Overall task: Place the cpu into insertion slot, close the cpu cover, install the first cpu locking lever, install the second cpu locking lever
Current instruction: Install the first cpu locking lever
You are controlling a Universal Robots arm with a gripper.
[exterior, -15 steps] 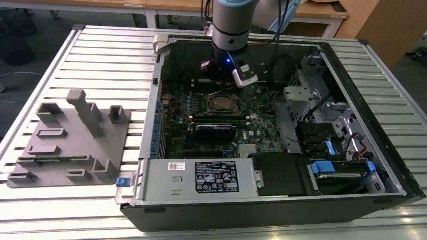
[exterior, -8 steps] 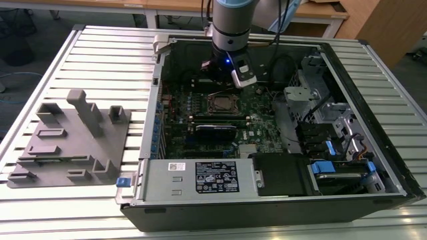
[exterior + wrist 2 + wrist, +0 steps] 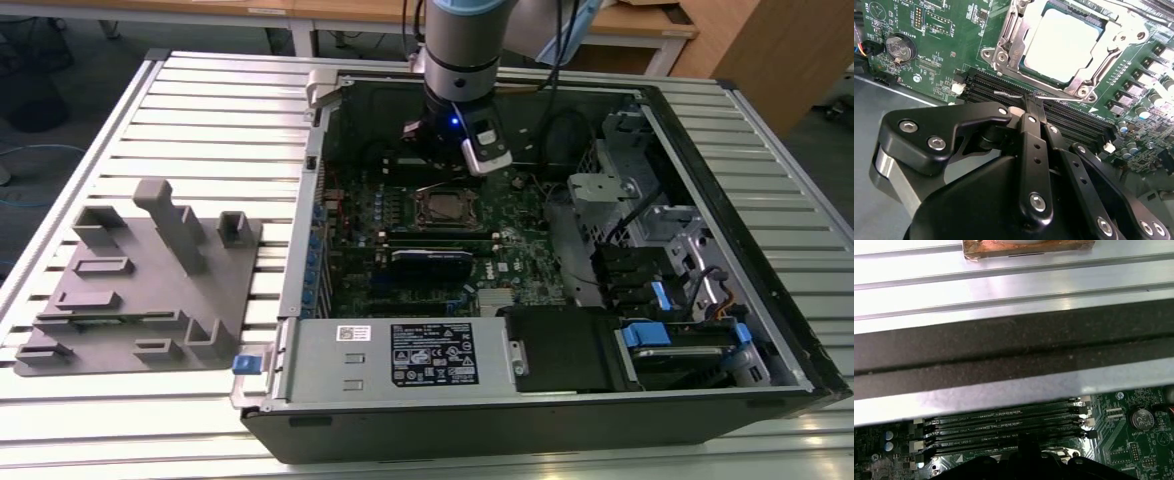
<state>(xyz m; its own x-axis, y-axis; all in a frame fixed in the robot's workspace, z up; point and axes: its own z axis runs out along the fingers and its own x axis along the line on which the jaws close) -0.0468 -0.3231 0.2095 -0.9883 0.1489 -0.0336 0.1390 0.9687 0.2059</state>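
The cpu lies silver face up in the insertion slot on the green board inside the open computer case. The silvery cpu cover is folded down around it, its window framing the chip. A thin silver locking lever runs across the black memory slots beside the socket. My gripper is shut, its black fingertips pressed together and touching that lever's wire; I cannot tell whether they pinch it. In the exterior view the gripper hangs just behind the socket, near the case's far wall.
Long black memory slots and a coin battery lie close to the gripper. The case wall rises right behind it. A grey fixture block stands on the slatted table; the power supply and drive cage fill the case's near and right sides.
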